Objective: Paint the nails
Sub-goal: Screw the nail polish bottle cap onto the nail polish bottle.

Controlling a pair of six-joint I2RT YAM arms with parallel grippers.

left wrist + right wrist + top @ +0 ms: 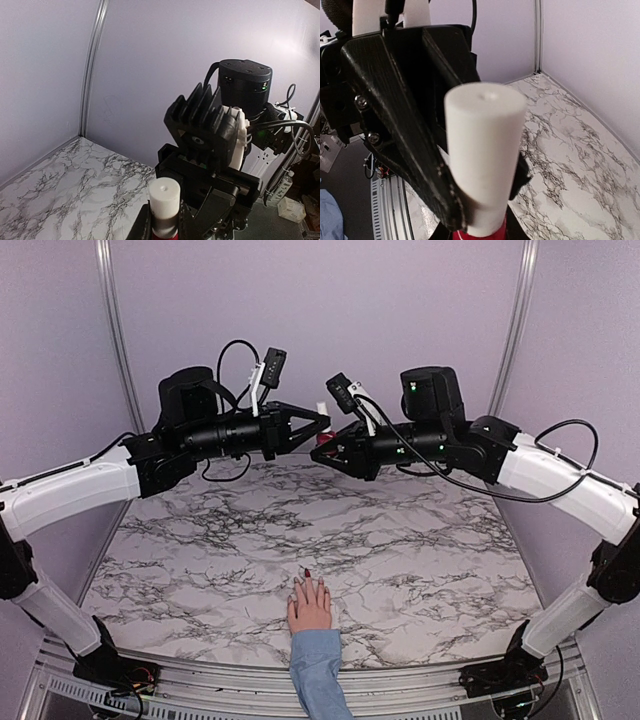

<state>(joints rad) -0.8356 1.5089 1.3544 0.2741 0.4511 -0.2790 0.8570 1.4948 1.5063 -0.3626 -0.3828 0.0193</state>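
Up over the far side of the marble tabletop [420, 540] the two arms meet nose to nose. The left gripper [320, 426] is clamped on the white cap [485, 150] of a small dark red polish bottle [325, 439], and the right gripper [333, 447] pinches the bottle's body, holding it in the air. The nails [307, 574] are well apart from that, on a pale pink hand [310, 608] lying flat at the middle of the near edge, its blue sleeve [318, 670] trailing off the tabletop; the middle nail looks dark red.
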